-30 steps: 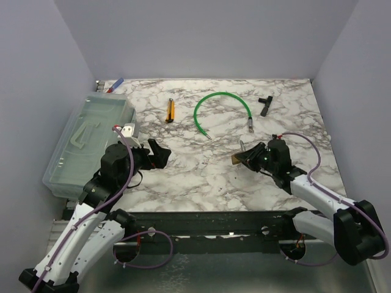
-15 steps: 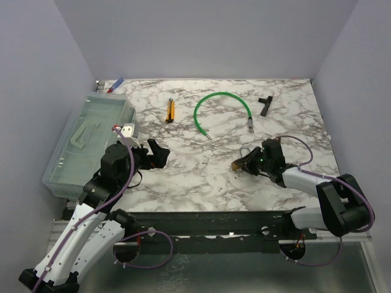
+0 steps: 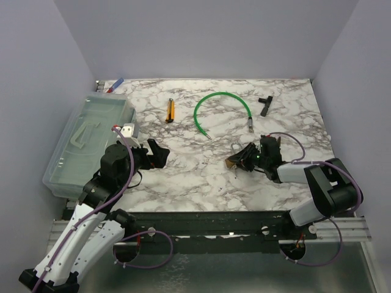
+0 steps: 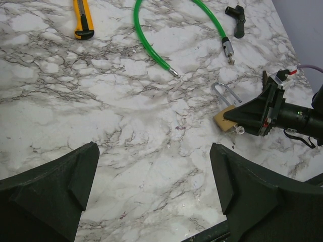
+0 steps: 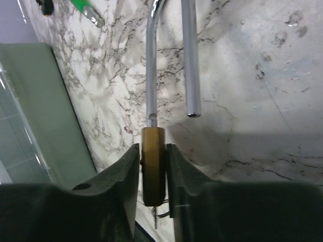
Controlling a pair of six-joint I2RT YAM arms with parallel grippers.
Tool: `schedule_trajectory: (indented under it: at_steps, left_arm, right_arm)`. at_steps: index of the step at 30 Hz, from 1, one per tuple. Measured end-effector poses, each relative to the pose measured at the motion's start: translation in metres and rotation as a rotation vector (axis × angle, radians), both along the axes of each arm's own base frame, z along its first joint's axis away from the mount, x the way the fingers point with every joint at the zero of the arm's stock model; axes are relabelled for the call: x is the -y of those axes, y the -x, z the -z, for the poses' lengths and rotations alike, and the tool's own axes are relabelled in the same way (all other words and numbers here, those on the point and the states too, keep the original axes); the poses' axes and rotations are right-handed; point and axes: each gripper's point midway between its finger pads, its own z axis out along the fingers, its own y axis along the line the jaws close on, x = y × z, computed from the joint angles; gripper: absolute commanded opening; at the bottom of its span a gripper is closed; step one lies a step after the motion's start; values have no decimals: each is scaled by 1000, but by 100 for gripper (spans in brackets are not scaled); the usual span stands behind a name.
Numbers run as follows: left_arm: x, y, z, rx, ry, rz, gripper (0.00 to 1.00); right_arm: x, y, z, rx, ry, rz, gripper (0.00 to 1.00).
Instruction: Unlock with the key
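Observation:
My right gripper (image 3: 242,160) is shut on the flat sides of a small brass padlock (image 5: 153,166), held low over the marble table (image 3: 195,177) at centre right. The padlock's silver shackle (image 5: 151,60) is up, its free leg (image 5: 192,60) out of the body. From the padlock's bottom end sticks a thin silvery piece with a wire ring, the key (image 5: 156,221). The left wrist view shows the padlock (image 4: 224,119) and the ring (image 4: 239,130) beside the right gripper. My left gripper (image 3: 156,154) stands open and holds nothing, well to the padlock's left.
A green cable loop (image 3: 221,110) lies behind the padlock, with a black T-shaped tool (image 3: 264,104) at the back right and a yellow box cutter (image 3: 170,110) at the back centre. A clear plastic box (image 3: 85,140) fills the left side. Walls close in on three sides.
The right arm has folded down low to the table, and its gripper has carried the padlock a little to the left. The left arm has not moved.

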Motion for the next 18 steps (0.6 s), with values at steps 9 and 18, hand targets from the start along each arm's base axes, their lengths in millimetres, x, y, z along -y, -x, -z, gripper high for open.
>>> schedule_trajectory:
  at_steps: [9,18]
  left_arm:
    - [0,1,-1,5,3,0,99]
    - [0,1,-1,5,3,0,99]
  right_arm:
    - [3,-3,-10,32,-11,-8,75]
    - [19,2,-37,106,90,-3,84]
